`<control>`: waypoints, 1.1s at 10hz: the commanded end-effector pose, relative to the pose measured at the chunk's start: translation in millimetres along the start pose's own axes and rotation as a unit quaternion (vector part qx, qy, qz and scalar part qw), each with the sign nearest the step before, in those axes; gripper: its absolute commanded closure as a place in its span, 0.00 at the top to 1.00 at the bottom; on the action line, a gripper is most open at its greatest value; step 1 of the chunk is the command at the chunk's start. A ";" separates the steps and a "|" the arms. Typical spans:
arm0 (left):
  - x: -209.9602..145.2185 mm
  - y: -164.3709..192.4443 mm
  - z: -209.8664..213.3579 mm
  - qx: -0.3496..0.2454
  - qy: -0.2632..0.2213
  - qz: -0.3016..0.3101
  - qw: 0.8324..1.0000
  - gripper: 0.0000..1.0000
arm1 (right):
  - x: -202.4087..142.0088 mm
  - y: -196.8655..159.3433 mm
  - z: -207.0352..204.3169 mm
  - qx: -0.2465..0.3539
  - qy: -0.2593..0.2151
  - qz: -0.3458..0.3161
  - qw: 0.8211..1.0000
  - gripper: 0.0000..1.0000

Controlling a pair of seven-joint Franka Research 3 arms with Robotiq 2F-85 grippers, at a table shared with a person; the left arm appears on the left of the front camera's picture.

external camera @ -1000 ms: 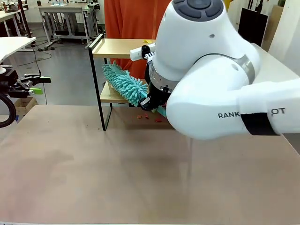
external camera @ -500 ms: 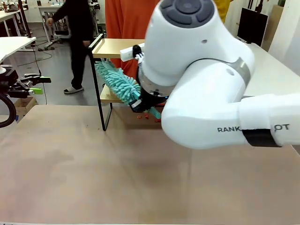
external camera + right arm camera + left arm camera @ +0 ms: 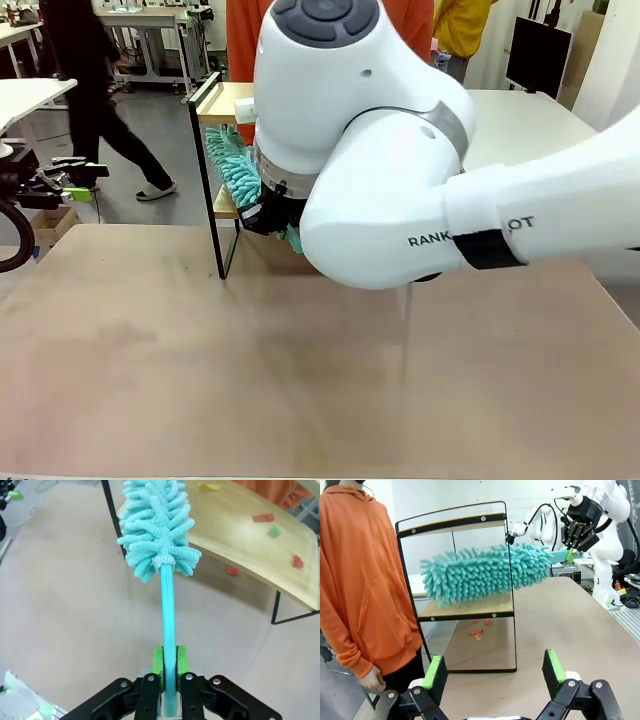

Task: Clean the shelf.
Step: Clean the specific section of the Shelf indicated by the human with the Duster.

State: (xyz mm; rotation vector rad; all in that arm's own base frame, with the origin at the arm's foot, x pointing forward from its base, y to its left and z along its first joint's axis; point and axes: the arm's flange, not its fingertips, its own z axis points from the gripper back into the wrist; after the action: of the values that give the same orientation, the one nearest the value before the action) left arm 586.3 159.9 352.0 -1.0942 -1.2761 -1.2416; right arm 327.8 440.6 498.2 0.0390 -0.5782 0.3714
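Observation:
The shelf (image 3: 207, 150) stands at the table's far side, two light wood boards in a thin black frame. In the right wrist view a board (image 3: 250, 545) carries several small coloured scraps (image 3: 262, 517). My right gripper (image 3: 169, 667) is shut on the turquoise handle of a fluffy teal duster (image 3: 157, 525). The duster head (image 3: 230, 165) sits by the shelf's left end, next to the frame. The left wrist view looks side-on at the duster (image 3: 480, 575) held level with its head between the shelf's two boards, gripped by the right gripper (image 3: 572, 555). My left gripper (image 3: 494, 675) is open and holds nothing.
A person in an orange hoodie (image 3: 360, 580) stands close behind the shelf. Red scraps (image 3: 477, 630) lie on the table beneath it. My big white right arm (image 3: 400, 180) spans the middle. The left gripper (image 3: 60, 182) waits off the left edge. Another person (image 3: 90, 90) walks far behind.
My right arm has swung left, carrying the duster along the shelf toward its left end. A person has walked across the background.

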 end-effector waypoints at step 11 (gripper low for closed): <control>2.0 -0.3 0.6 -0.001 0.000 -0.001 1.000 1.00 | 37.9 36.2 -27.1 -0.017 -0.005 -0.103 0.995 0.13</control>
State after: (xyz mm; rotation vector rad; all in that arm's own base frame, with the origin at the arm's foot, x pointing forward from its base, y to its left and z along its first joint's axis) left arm 586.3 159.9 352.1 -1.0942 -1.2761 -1.2417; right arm 353.7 476.9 494.7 0.0687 -0.5633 0.2071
